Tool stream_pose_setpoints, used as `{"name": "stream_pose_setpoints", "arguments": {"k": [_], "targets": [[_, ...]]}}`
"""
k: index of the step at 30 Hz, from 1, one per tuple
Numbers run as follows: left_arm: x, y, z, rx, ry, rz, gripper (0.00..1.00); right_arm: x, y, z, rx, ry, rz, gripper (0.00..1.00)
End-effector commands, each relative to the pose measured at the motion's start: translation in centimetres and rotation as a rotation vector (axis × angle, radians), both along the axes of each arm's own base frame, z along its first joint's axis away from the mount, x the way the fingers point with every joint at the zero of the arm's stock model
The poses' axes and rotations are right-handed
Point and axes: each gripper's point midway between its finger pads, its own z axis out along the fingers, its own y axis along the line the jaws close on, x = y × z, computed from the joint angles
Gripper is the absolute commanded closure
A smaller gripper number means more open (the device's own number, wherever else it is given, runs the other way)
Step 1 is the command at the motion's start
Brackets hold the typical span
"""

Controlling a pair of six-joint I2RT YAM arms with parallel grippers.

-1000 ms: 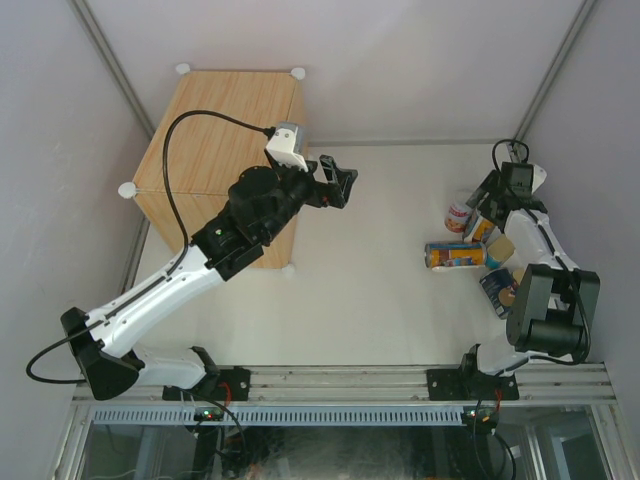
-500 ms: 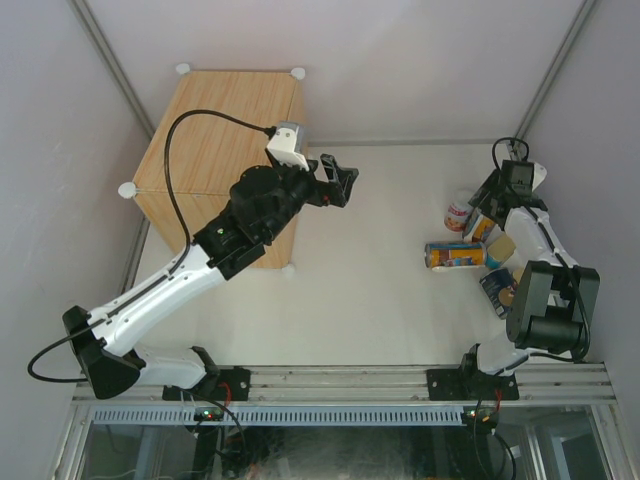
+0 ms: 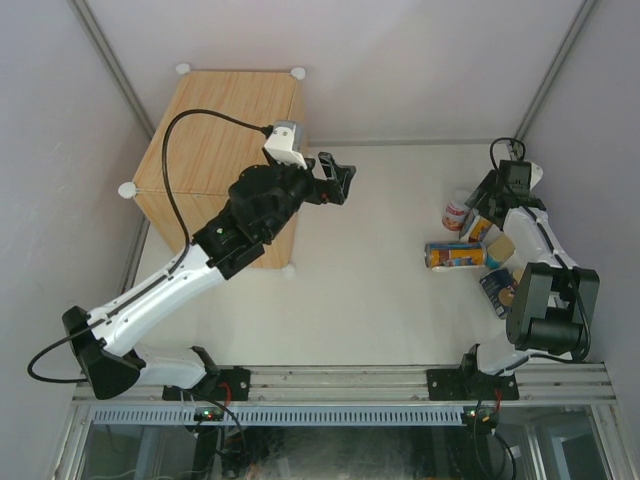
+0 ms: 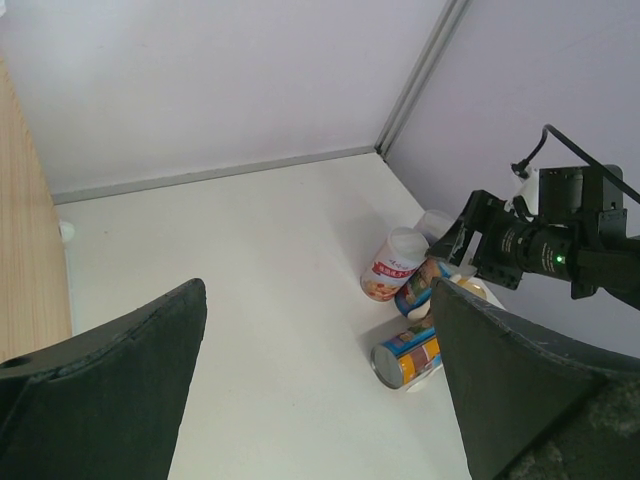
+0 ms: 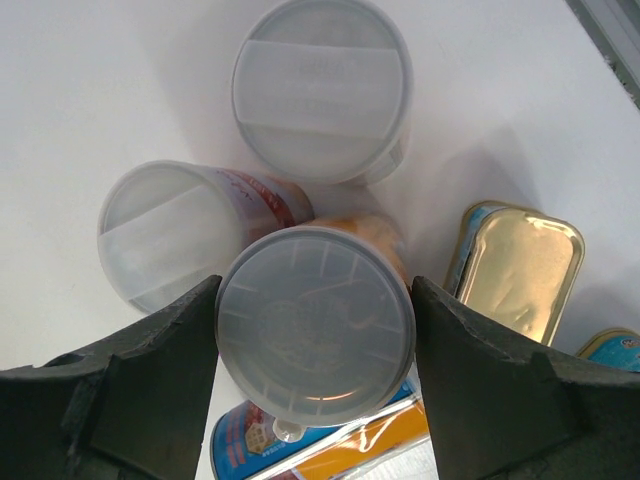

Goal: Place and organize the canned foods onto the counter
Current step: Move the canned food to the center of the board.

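My right gripper (image 5: 315, 320) is shut on an upright orange can with a clear plastic lid (image 5: 315, 335); both pads touch the lid's rim. Below it a blue-orange cylinder (image 5: 330, 445) lies on its side, also seen from above (image 3: 452, 255). Two white-red cans (image 5: 322, 85) (image 5: 175, 240) stand just beyond, one of them tilted. A flat gold tin (image 5: 525, 265) lies to the right. My left gripper (image 4: 318, 300) hangs open and empty in the air beside the wood-grain counter (image 3: 220, 130), far from the cans.
The cans cluster at the table's right side, close to the right wall (image 3: 600, 150). The counter fills the far left corner, white knobs (image 3: 126, 189) at its corners. Another blue can (image 3: 495, 288) lies near my right arm's base.
My right gripper's jaws have narrowed onto the clear-lidded can. The left arm has drifted slightly left, still open.
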Motion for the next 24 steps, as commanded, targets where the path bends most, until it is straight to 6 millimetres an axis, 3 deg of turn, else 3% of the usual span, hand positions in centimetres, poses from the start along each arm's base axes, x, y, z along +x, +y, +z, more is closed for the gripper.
{"name": "stream_pose_setpoints", "arguments": {"k": [1, 17, 24], "targets": [[-0.3, 1.6, 3.0, -0.066, -0.067, 0.035, 0.04, 1.3, 1.2, 4.7, 0.009, -0.130, 0.044, 1.00], [-0.6, 1.6, 3.7, -0.085, -0.080, 0.026, 0.04, 1.0, 2.6, 9.1, 0.004, -0.213, 0.082, 1.00], [-0.8, 1.7, 3.7, -0.094, -0.076, 0.023, 0.04, 1.0, 3.5, 8.2, 0.015, -0.180, 0.103, 1.00]]}}
